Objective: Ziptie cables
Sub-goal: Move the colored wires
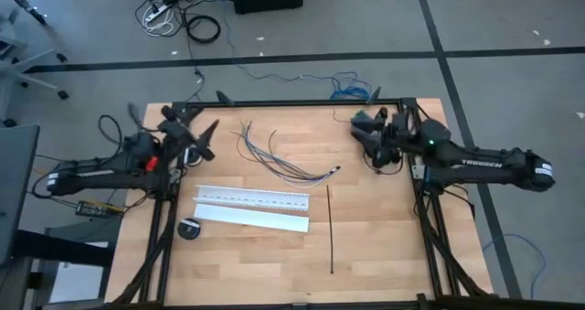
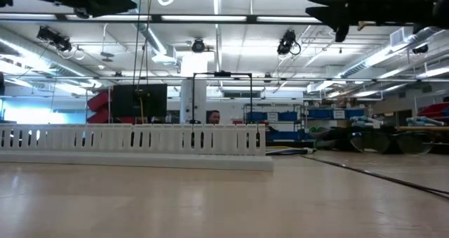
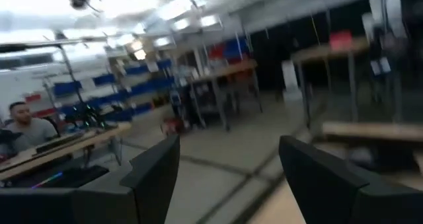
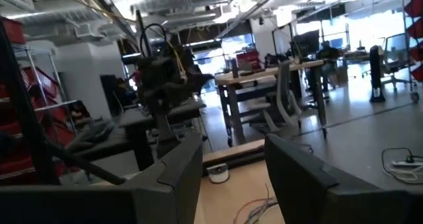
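Cables (image 1: 279, 159) lie loose on the wooden surface (image 1: 384, 246), in the back half, approx. midway between the two arms. The bunch fans out at the back-left end and runs diagonal toward the front-right, where the ends come together near the top of the ziptie (image 1: 330, 229). Ziptie is a thin black strip, straight, its long axis goes front to back, just right of the white slotted channel (image 1: 251, 207) and apart from it. A small round black thing (image 1: 189, 229) sits at the channel's left end.

Left hand (image 1: 203, 138) hovers at the back-left corner, fingers spread wide w/ nothing between them. Right hand (image 1: 373, 138) hovers at the back-right, fingers apart but narrower, also empty; its wrist view shows some cables on the surface ahead of it.

Relation that matters, in my judgement: ziptie lies toward the front from the right hand and on its side of the centre, so the right arm is nearer to it. The cables' fanned end is closer to the left hand. Nothing is gathered or tied yet.
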